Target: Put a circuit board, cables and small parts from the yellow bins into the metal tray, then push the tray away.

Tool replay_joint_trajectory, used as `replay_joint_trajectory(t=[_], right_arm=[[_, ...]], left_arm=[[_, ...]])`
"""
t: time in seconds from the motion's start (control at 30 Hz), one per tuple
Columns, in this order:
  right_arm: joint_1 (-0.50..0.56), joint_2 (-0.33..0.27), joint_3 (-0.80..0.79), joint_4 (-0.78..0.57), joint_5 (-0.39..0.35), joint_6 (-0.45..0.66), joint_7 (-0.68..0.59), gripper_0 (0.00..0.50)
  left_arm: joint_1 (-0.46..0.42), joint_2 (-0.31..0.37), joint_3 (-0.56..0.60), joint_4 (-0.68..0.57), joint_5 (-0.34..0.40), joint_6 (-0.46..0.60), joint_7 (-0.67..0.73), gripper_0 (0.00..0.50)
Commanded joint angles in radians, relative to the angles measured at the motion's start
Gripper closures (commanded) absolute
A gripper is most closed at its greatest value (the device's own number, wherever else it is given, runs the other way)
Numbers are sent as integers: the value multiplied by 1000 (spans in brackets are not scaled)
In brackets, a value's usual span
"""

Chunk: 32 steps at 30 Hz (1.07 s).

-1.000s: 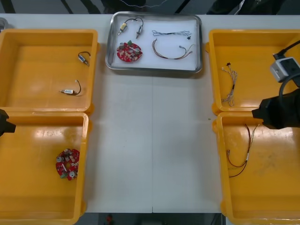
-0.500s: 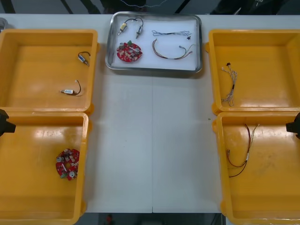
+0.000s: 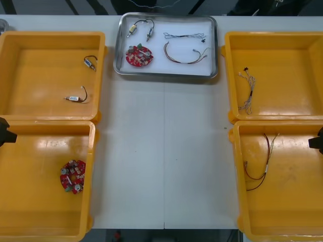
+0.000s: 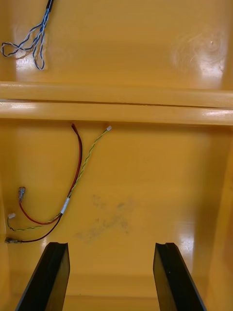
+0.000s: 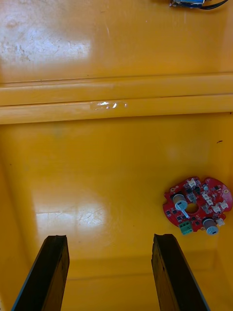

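The metal tray [image 3: 165, 74] sits at the far middle of the table [image 3: 164, 151], between the 2 far bins. Inside it, a round red circuit board [image 3: 139, 56] lies at the left. Small metal parts on a dark lead [image 3: 140, 26] lie farther back, a thin blue and white cable [image 3: 185, 36] is at the far right, and a curved red and yellow cable [image 3: 184, 56] lies just nearer than that.

The left gripper [image 5: 109, 238] hangs over the near-left bin [image 3: 92, 176], released, with its fingers spread and nothing between them. A second circuit board [image 5: 196, 205] lies flat on that bin's floor toward its right wall, apart from the fingers.

The right gripper [image 4: 110, 245] hangs over the near-right bin [image 3: 236, 176], also spread wide and empty. Loose red and yellow wires [image 4: 64, 206] lie on the floor toward the bin's left wall, clear of the fingers.

The far-right bin [image 3: 227, 75] holds a twisted blue and white cable [image 3: 247, 91]. The far-left bin [image 3: 103, 75] holds 2 spare metal parts, 1 farther [image 3: 90, 62] and 1 nearer [image 3: 75, 98].
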Motion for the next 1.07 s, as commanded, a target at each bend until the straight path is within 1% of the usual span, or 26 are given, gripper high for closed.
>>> replay_joint_trajectory(t=[0.03, 1.07], right_arm=[[33, -27, -25, -7, -10, 3, -60, 0], [33, -27, -25, -7, -10, 3, -61, 0]], left_arm=[[20, 43, 27, -26, 8, 6, -106, 0], [20, 43, 27, -26, 8, 6, -106, 0]])
